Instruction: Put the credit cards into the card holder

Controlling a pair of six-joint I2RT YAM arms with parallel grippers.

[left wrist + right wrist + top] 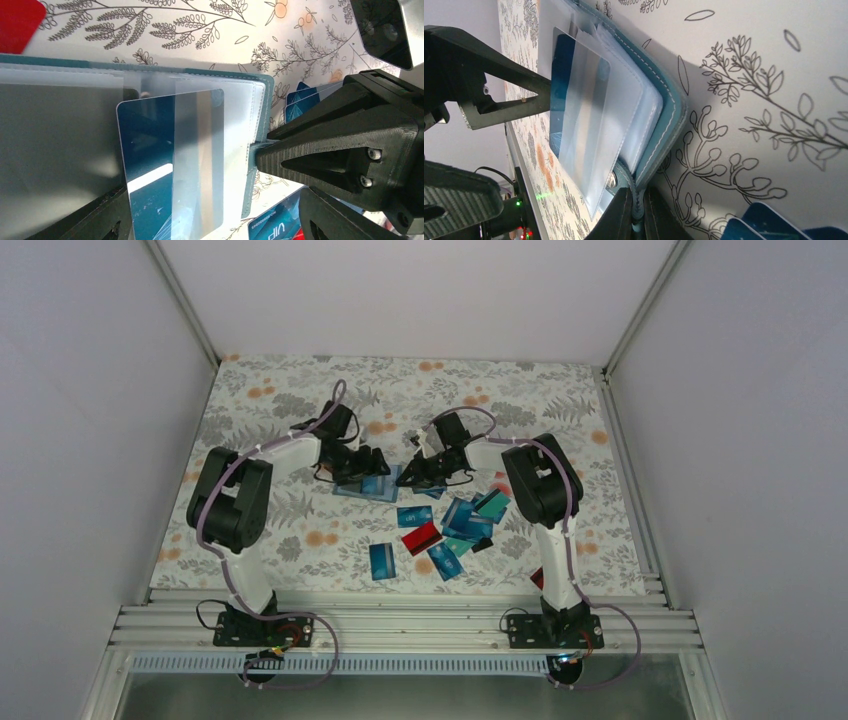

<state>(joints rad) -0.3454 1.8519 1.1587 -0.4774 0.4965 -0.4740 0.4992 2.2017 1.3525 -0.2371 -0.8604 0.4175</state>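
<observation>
The card holder (pixel 374 486) lies open on the floral cloth, its clear sleeves fanned up (pixel 240 115). A blue credit card (pixel 150 165) sits partly inside one clear sleeve (pixel 566 95). My left gripper (pixel 214 197) is open, its fingers (pixel 499 100) spread wide on either side of that card and not gripping it. My right gripper (pixel 638 205) is shut on the teal snap tab at the holder's edge (pixel 671 115), just right of the sleeves. Several more credit cards (pixel 414 516), blue, teal and red, lie scattered on the cloth nearer the arm bases.
A red card (pixel 17 22) lies beyond the holder in the left wrist view, and a blue VIP card (pixel 275 225) lies near the left fingers. White walls and metal rails (pixel 400 625) border the floral cloth (pixel 280 410).
</observation>
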